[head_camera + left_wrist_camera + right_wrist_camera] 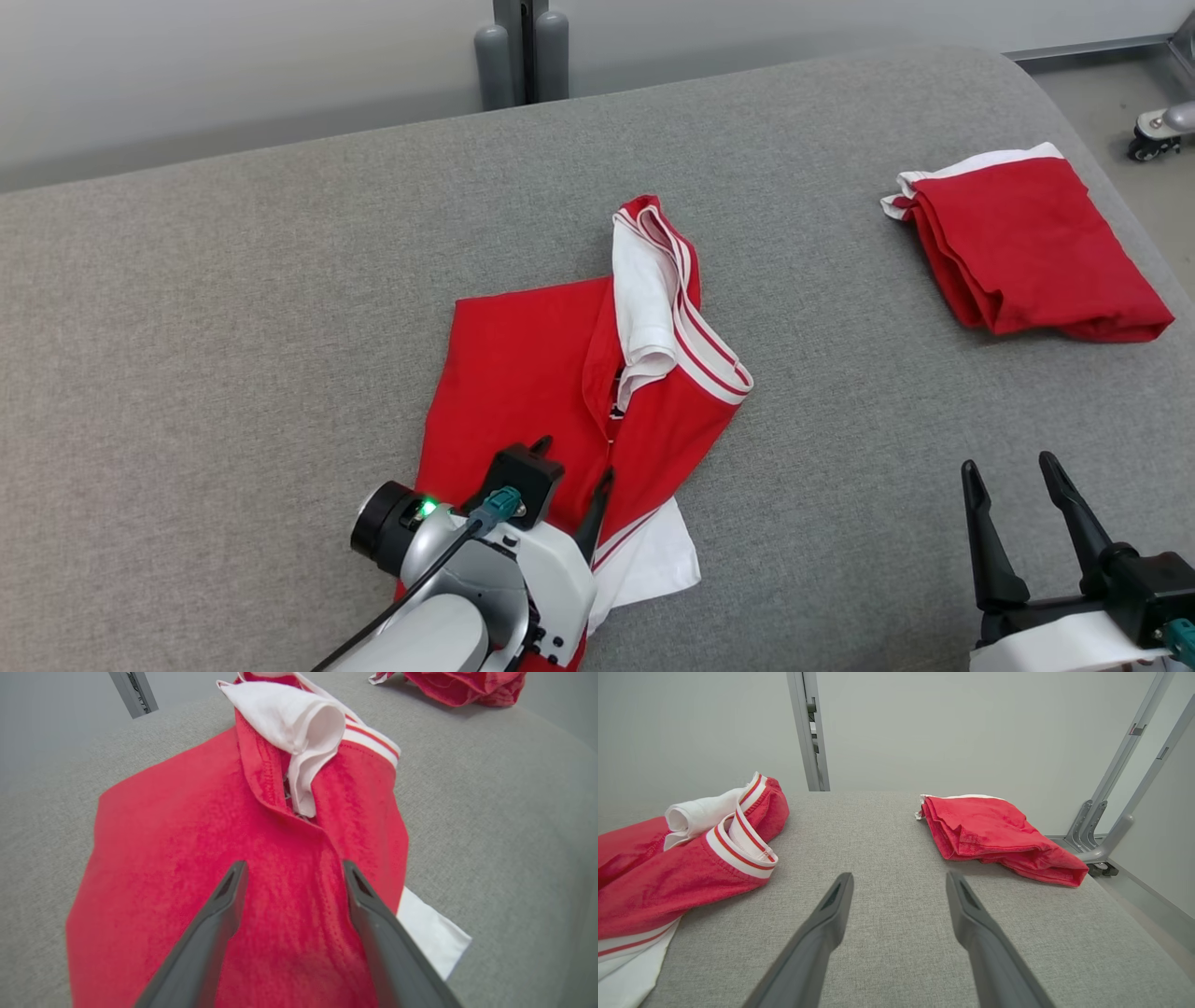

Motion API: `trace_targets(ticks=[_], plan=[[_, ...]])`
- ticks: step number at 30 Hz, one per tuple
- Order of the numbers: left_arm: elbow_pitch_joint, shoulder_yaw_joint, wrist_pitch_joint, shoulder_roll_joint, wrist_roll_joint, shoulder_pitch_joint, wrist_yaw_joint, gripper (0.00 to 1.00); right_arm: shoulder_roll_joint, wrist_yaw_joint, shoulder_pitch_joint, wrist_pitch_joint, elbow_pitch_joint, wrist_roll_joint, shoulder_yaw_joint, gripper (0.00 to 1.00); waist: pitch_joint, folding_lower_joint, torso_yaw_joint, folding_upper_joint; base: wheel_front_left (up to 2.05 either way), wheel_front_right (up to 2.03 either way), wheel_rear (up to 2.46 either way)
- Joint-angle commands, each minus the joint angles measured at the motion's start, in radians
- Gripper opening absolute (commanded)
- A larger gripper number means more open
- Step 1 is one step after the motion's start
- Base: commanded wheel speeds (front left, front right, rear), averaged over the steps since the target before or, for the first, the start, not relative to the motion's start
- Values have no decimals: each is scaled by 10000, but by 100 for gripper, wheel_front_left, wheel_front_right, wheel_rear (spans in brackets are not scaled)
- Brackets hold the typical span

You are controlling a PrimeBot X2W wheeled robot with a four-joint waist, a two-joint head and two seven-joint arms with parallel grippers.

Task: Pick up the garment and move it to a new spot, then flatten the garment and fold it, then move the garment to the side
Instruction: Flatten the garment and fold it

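Bare grey table (233, 308) is lying open ahead of my right fingers (982, 546), between the two heaps; the crumpled garment (523, 373) is blocking the frame's centre, and the folded garment (1027, 243) is occupying the upper right.

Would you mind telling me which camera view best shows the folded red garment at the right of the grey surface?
The right wrist view: the folded red garment lies whole and close, its stacked layers plain. The head view has it whole but smaller; the left wrist view cuts it off at the top edge.
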Motion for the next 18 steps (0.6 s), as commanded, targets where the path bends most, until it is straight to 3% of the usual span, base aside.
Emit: trace_targets(ticks=[1, 3, 4, 5, 8, 9, 10, 14, 18], plan=[[31, -14, 91, 93, -30, 2, 13, 100, -73, -3, 44, -41, 1, 72, -47, 100, 27, 0, -28, 2, 0, 0, 0], [81, -72, 206, 228, 32, -4, 21, 100, -71, -3, 41, -41, 3, 100, -72, 100, 51, 0, -30, 2, 0, 0, 0], [76, -104, 262, 282, 45, -7, 3, 93, -71, -3, 29, -41, 10, 100, -82, 100, 66, 0, -23, 2, 0, 0, 0], [51, -111, 308, 297, -26, 27, -40, 76, -73, -3, 7, -41, 16, 112, -89, 100, 79, 0, -11, 2, 0, 0, 0], [-38, -186, 443, 304, -86, 93, -97, 39, -71, -3, -57, -41, 21, 142, -94, 100, 104, 0, 60, 2, 0, 0, 0], [-51, -193, 459, 314, -92, 98, -89, 15, -71, -3, -81, -41, 20, 145, -79, 100, 118, 0, 81, 2, 0, 0, 0], [-56, -200, 479, 323, -105, 100, -77, 0, -73, -3, -98, -41, 23, 150, -78, 100, 131, 0, 106, 2, 0, 0, 0], [-250, 92, 272, 341, -301, 107, 46, 0, -73, -3, -124, -41, 15, 165, -102, 100, 148, 0, 214, 2, 0, 0, 0], [-920, 1002, -145, 527, -974, 348, 294, 0, -73, -3, -27, -41, -9, 110, -168, 100, 113, 0, 354, 2, 0, 0, 0]])
